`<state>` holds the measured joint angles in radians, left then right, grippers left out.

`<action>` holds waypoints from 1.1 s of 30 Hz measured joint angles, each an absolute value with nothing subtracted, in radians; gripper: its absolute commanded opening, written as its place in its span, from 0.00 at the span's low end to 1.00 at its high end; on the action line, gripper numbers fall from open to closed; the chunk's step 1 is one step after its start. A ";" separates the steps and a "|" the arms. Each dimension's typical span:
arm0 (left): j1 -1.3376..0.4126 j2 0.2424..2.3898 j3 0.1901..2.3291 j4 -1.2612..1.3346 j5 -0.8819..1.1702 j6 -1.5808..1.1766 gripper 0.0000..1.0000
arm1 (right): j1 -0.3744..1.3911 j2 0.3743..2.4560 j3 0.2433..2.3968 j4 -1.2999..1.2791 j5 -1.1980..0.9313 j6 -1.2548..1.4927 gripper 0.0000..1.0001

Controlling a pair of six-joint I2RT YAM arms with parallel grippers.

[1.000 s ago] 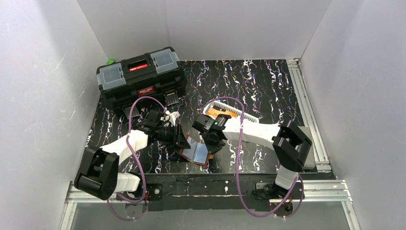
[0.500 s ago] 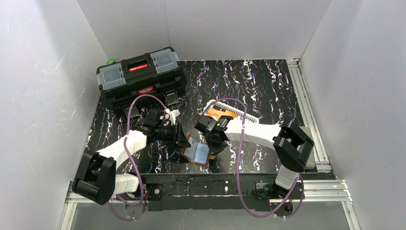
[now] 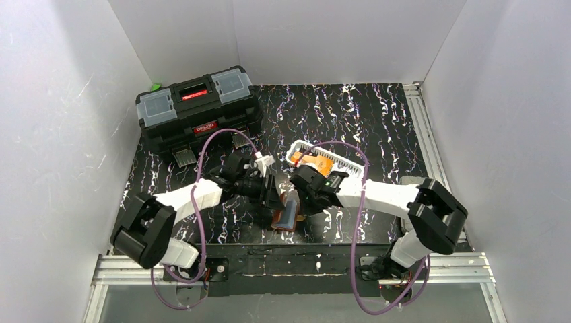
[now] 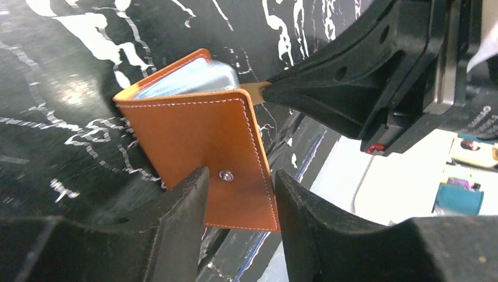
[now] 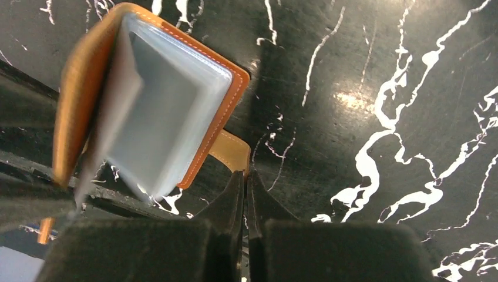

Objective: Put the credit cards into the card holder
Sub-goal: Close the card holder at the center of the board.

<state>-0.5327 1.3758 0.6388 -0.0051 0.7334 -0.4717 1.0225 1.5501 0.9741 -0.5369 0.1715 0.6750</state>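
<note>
Within the last second my right gripper (image 5: 244, 175) pinched shut on the snap tab (image 5: 230, 150) and the card holder (image 4: 199, 135) went from lying open to standing half-folded at lower centre, with my left gripper (image 4: 241, 188) spread astride its cover; the credit cards (image 3: 315, 160) stayed in the white basket (image 3: 295, 155), so loading hadn't started.

The card holder (image 3: 286, 217) stands just before the basket (image 3: 293, 157) that holds credit cards (image 3: 315, 161).

Black marbled table (image 3: 377, 114) bearing toolbox (image 3: 198, 108) and slotted basket (image 3: 295, 157)
</note>
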 measured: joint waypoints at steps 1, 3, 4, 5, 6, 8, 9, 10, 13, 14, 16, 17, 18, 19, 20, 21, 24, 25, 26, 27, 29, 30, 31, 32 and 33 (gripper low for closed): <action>-0.544 1.390 0.639 0.011 0.739 -0.471 0.49 | 1.016 1.532 0.946 -0.514 0.165 0.682 0.01; -0.570 1.428 0.640 0.059 0.770 -0.472 0.50 | 1.003 1.503 0.897 -0.478 0.153 0.695 0.01; -0.579 1.443 0.641 0.073 0.782 -0.471 0.50 | 0.996 1.489 0.870 -0.457 0.146 0.704 0.01; -0.589 1.462 0.646 0.084 0.798 -0.468 0.50 | 0.990 1.479 0.847 -0.440 0.139 0.711 0.01; -0.597 1.480 0.653 0.091 0.812 -0.460 0.50 | 0.983 1.470 0.826 -0.421 0.132 0.718 0.01; -0.608 1.509 0.668 0.093 0.837 -0.430 0.50 | 0.972 1.453 0.788 -0.384 0.121 0.731 0.01; -0.611 1.519 0.675 0.090 0.849 -0.407 0.50 | 0.968 1.448 0.778 -0.376 0.116 0.734 0.01; -0.613 1.525 0.680 0.083 0.860 -0.381 0.49 | 0.962 1.441 0.763 -0.360 0.107 0.736 0.01; -0.620 1.528 0.700 0.031 0.882 -0.273 0.47 | 0.942 1.417 0.732 -0.317 0.084 0.741 0.01; -0.625 1.528 0.709 0.006 0.884 -0.231 0.46 | 0.935 1.407 0.722 -0.303 0.076 0.742 0.01; -0.640 1.528 0.733 -0.054 0.879 -0.136 0.45 | 0.922 1.394 0.707 -0.278 0.059 0.746 0.01; -0.652 1.528 0.748 -0.086 0.871 -0.079 0.44 | 0.916 1.390 0.701 -0.266 0.049 0.746 0.01; -0.665 1.528 0.758 -0.109 0.860 -0.025 0.44 | 0.910 1.387 0.697 -0.253 0.042 0.746 0.01; -0.680 1.526 0.765 -0.129 0.843 0.030 0.44 | 0.907 1.386 0.694 -0.242 0.033 0.747 0.01; -0.692 1.525 0.769 -0.143 0.825 0.071 0.44 | 0.904 1.386 0.691 -0.233 0.024 0.747 0.01; -0.707 1.523 0.772 -0.160 0.796 0.119 0.44 | 0.900 1.386 0.691 -0.225 0.015 0.747 0.01; -0.752 1.513 0.779 -0.200 0.708 0.233 0.44 | 0.897 1.383 0.690 -0.205 -0.005 0.748 0.01; -0.768 1.505 0.779 -0.208 0.675 0.269 0.43 | 0.897 1.382 0.690 -0.201 -0.010 0.748 0.01; -0.785 1.494 0.779 -0.214 0.643 0.302 0.43 | 0.897 1.380 0.690 -0.198 -0.015 0.748 0.01; -0.802 1.483 0.778 -0.218 0.612 0.331 0.44 | 0.896 1.380 0.690 -0.193 -0.020 0.749 0.01; -0.837 1.449 0.762 -0.208 0.540 0.392 0.44 | 0.895 1.380 0.689 -0.186 -0.028 0.749 0.01; -0.849 1.433 0.751 -0.202 0.514 0.414 0.45 | 0.892 1.379 0.689 -0.183 -0.031 0.749 0.01; -0.865 1.411 0.731 -0.187 0.479 0.440 0.46 | 0.891 1.378 0.689 -0.180 -0.033 0.749 0.01; -0.877 1.390 0.709 -0.174 0.448 0.464 0.46 | 0.890 1.377 0.688 -0.177 -0.035 0.749 0.01; -0.889 1.362 0.681 -0.161 0.416 0.490 0.47 | 0.888 1.375 0.685 -0.174 -0.038 0.749 0.01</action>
<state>-0.8890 1.3617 0.6807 -0.1608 0.4156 0.4904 0.8883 1.3746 0.6846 -0.1738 -0.0380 0.7490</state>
